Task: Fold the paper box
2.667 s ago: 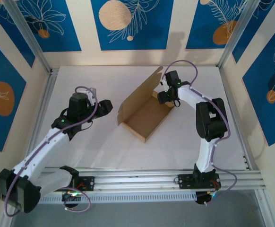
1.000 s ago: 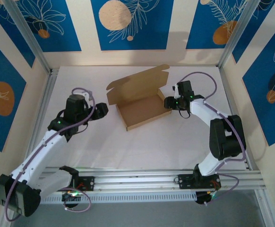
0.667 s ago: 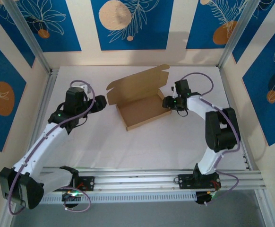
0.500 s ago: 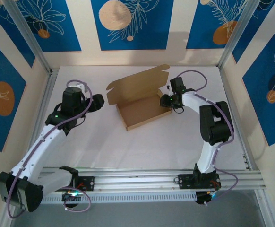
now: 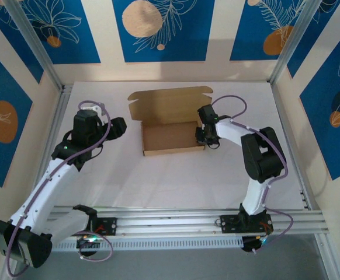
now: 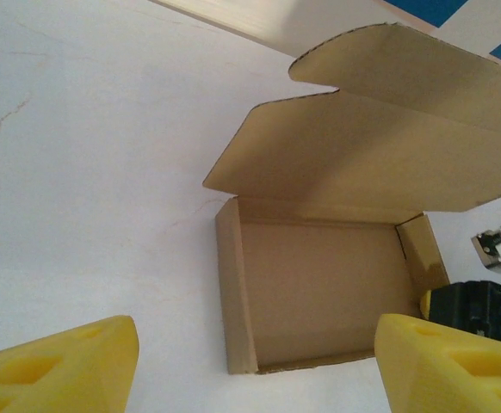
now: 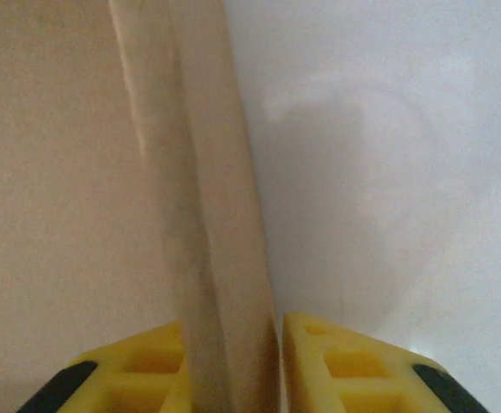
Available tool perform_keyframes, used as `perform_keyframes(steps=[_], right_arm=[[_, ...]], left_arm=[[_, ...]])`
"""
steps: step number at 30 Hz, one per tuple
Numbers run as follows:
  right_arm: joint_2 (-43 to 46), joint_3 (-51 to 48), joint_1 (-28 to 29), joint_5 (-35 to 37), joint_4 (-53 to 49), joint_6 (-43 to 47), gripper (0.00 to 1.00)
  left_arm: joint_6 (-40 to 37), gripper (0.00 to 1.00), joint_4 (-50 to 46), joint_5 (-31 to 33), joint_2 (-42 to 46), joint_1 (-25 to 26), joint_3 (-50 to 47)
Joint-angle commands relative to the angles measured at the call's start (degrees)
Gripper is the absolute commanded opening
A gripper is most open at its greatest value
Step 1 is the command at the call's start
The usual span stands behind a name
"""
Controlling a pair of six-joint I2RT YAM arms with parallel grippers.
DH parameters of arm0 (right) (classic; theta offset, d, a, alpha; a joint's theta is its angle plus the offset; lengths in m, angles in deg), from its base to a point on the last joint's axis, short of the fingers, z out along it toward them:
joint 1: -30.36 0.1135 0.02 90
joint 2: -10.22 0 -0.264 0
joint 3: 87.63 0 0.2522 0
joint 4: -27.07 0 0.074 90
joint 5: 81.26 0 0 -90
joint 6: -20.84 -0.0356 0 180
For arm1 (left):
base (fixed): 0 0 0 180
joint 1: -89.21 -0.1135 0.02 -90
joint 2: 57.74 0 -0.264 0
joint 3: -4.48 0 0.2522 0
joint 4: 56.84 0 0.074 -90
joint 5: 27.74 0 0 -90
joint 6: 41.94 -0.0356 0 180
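Observation:
The paper box (image 5: 169, 137) is a brown cardboard tray near the middle of the white table, its lid (image 5: 170, 104) open toward the back. My right gripper (image 5: 200, 135) is at the tray's right side wall. In the right wrist view the wall (image 7: 207, 215) stands between the yellow fingers of that gripper (image 7: 233, 344), which are closed on it. My left gripper (image 5: 118, 127) hovers left of the box, open and holding nothing. From the left wrist, the box (image 6: 319, 292) lies beyond the open left gripper (image 6: 257, 348), with the lid (image 6: 380, 155) raised.
The white table (image 5: 100, 181) has free room in front of and left of the box. An aluminium rail (image 5: 181, 219) runs along the near edge. Patterned walls close the back and sides. The right arm's black gripper body (image 6: 474, 305) sits at the box's right side wall.
The right gripper has closed onto the box's right wall and turned the box square to the table. The left gripper drifted slightly back, still open.

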Motion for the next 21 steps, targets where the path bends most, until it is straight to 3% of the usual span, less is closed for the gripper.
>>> perform_keyframes(steps=[1, 4, 8, 13, 17, 21], right_arm=[[4.75, -1.61, 0.43, 1.06, -1.32, -4.49, 0.35], [9.11, -4.89, 0.41, 0.32, -0.08, -8.27, 0.50], [15.34, -9.63, -2.15, -6.75, 6.49, -10.19, 0.62], [20.51, -11.16, -7.82, -14.82, 12.52, -7.95, 0.58], [19.08, -4.90, -11.20, -13.76, 7.65, -0.66, 0.58], [15.53, 2.56, -12.01, -11.27, 4.05, 10.54, 0.69]], left_arm=[[-1.34, 0.73, -0.02, -0.47, 0.52, -0.79, -0.30], [-1.39, 0.73, 0.48, -0.08, 0.39, -0.79, -0.40], [-1.57, 0.73, 1.25, 1.16, 0.28, -0.95, -1.02], [-1.59, 0.70, 2.64, 1.57, -2.41, -1.87, -0.30], [-3.91, 0.69, 4.55, 1.60, -8.11, -3.04, 2.80], [-6.82, 0.70, 7.20, 2.02, -14.45, -4.04, 5.21]])
